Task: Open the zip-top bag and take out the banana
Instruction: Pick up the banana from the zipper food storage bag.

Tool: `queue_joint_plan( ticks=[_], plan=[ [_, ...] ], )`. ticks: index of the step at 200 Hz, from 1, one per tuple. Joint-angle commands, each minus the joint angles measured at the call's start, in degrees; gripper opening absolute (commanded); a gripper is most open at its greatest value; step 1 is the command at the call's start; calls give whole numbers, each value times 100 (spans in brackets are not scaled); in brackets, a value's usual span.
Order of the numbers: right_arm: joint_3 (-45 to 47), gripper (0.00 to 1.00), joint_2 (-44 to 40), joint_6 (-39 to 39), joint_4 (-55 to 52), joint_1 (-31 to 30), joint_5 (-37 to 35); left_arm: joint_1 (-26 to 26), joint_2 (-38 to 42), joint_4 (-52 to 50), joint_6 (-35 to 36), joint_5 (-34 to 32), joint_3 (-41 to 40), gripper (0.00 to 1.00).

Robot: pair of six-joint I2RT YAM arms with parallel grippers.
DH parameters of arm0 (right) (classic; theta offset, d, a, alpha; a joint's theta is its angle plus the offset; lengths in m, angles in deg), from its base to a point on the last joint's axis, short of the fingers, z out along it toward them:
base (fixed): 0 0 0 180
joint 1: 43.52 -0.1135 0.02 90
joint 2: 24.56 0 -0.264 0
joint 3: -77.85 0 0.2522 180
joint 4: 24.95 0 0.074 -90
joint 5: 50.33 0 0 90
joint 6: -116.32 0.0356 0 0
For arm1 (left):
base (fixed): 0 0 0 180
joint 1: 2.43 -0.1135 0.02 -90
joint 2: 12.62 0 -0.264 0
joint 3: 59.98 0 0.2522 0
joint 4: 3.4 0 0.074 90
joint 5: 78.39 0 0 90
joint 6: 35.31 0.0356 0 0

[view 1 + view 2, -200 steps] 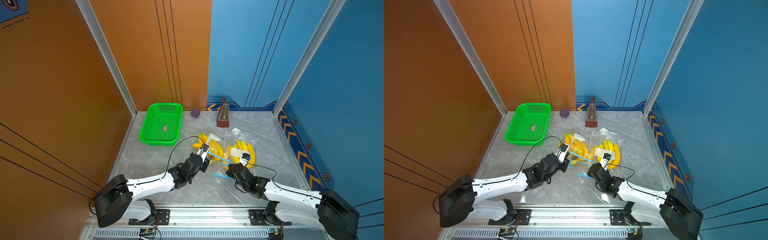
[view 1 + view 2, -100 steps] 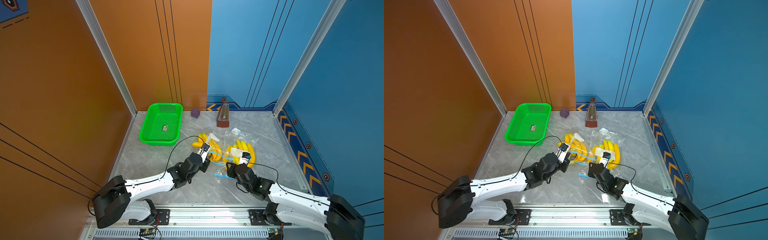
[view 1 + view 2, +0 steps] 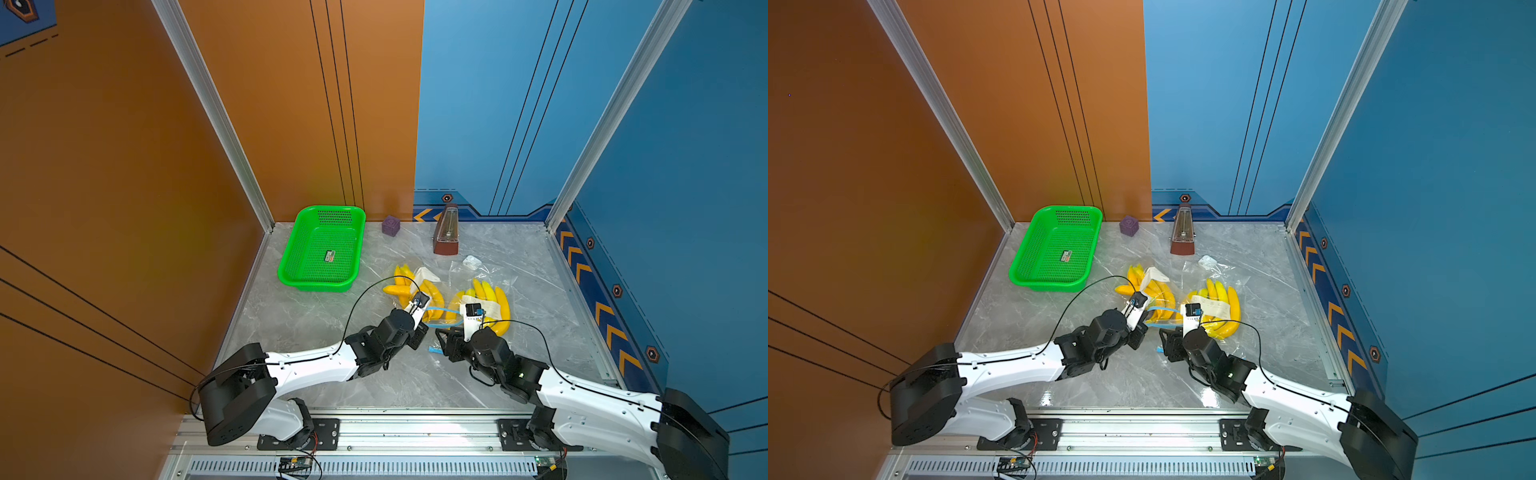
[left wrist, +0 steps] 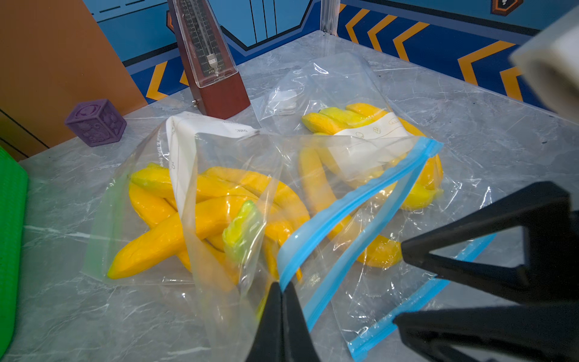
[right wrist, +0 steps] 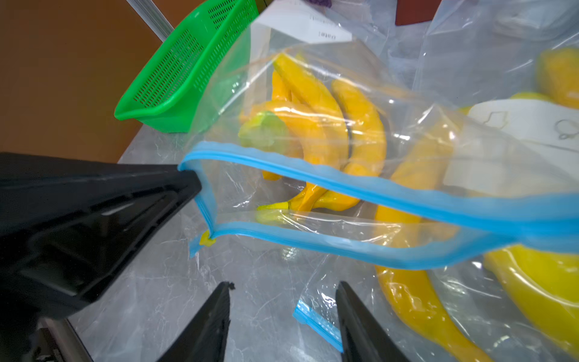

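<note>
A clear zip-top bag [image 4: 219,188] with a blue zip strip [image 5: 313,175] lies mid-table, and its mouth gapes open. A bunch of yellow bananas [image 4: 175,232] lies inside it, also plain in the right wrist view [image 5: 313,125]. My left gripper [image 4: 283,285] is shut on the end of the blue strip and holds that corner up off the table; in both top views it sits at the bag's near edge [image 3: 424,319] [image 3: 1144,322]. My right gripper [image 5: 284,285] stands open just in front of the mouth [image 3: 444,336], gripping nothing.
A second clear bag [image 4: 360,150] of bananas lies to the right, and its blue zip corner [image 5: 316,324] lies on the table between my right fingers. A green basket [image 3: 320,249], a purple cube [image 3: 390,225] and a metronome [image 3: 446,230] stand at the back.
My right gripper has opened and let go of the blue zip strip, then shifted a little left. The left gripper keeps its hold, and the bag mouth now hangs open.
</note>
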Motion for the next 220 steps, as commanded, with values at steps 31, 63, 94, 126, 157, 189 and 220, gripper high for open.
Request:
queue_joint_plan(
  ticks=[31, 63, 94, 126, 157, 189, 220],
  plan=[
    [-603, 55, 1286, -743, 1440, 187, -120, 15, 260, -15, -109, 122, 46, 2],
    [-708, 60, 2040, -1093, 2248, 216, -533, -18, 266, -15, -169, 150, 71, 2],
    [-586, 64, 2789, -1259, 3357, 291, -637, -41, 166, -15, -222, 213, 150, 4],
    [-526, 65, 3283, -1442, 4253, 323, -707, -37, 257, -51, -287, 192, 154, 23],
    [-447, 66, 3181, -1524, 4313, 331, -768, -85, 1042, -380, -364, -82, 9, 46],
    [-425, 67, 3041, -1633, 4079, 345, -642, -639, 1634, -1024, -659, -210, 100, 61],
    [-520, 68, 3200, -1676, 4027, 354, -467, -1700, 818, -1496, -1138, 339, 678, 70]
  ],
)
